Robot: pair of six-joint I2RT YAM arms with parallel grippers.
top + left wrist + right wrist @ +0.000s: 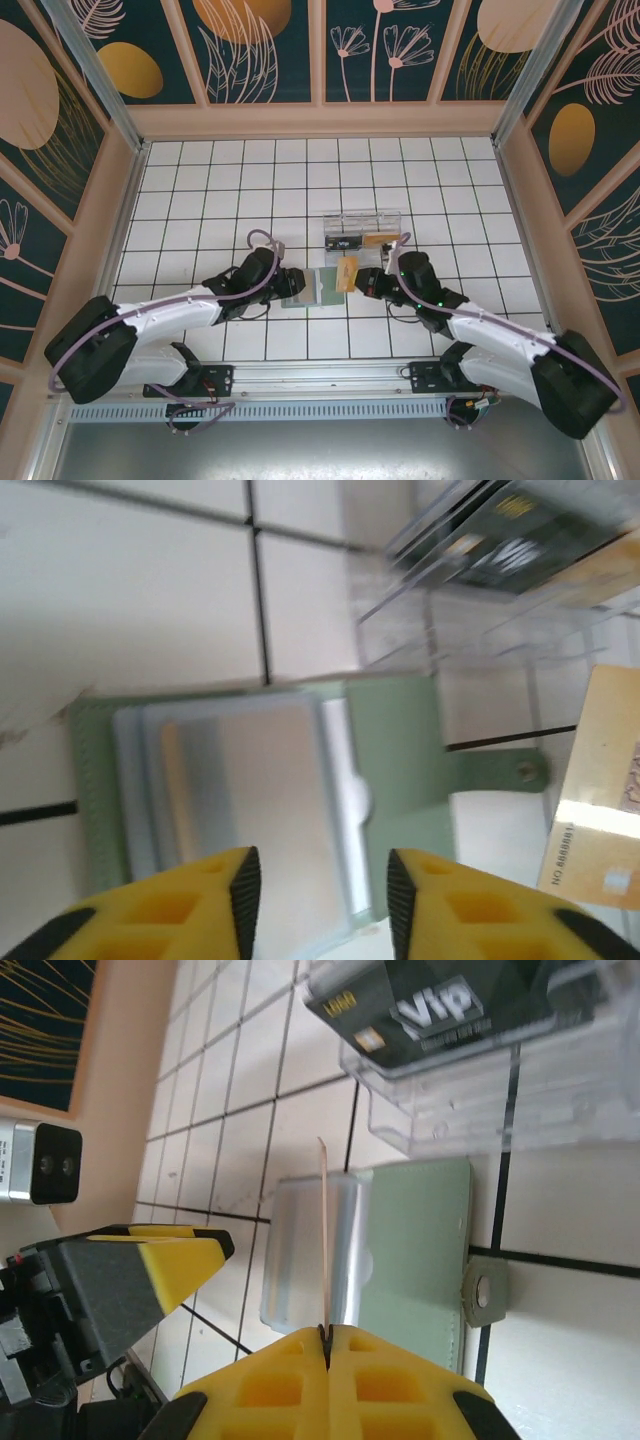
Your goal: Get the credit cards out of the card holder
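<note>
The card holder (318, 287) lies open on the tiles between the two arms, grey-green with a side tab (515, 772) and clear sleeves over pale cards (250, 780). My left gripper (323, 900) hovers open just over its near edge, nothing between the fingers. My right gripper (327, 1335) is shut on a gold credit card (323, 1240), seen edge-on and held nearly flat above the card holder's right edge. The same gold card (600, 800) shows at the right of the left wrist view, clear of the holder.
A clear plastic box (361, 230) stands just beyond the card holder, with a black card (430, 1010) and another gold one inside. White tiled floor runs to the walls on three sides. My left gripper's yellow finger (150, 1260) is close on the left in the right wrist view.
</note>
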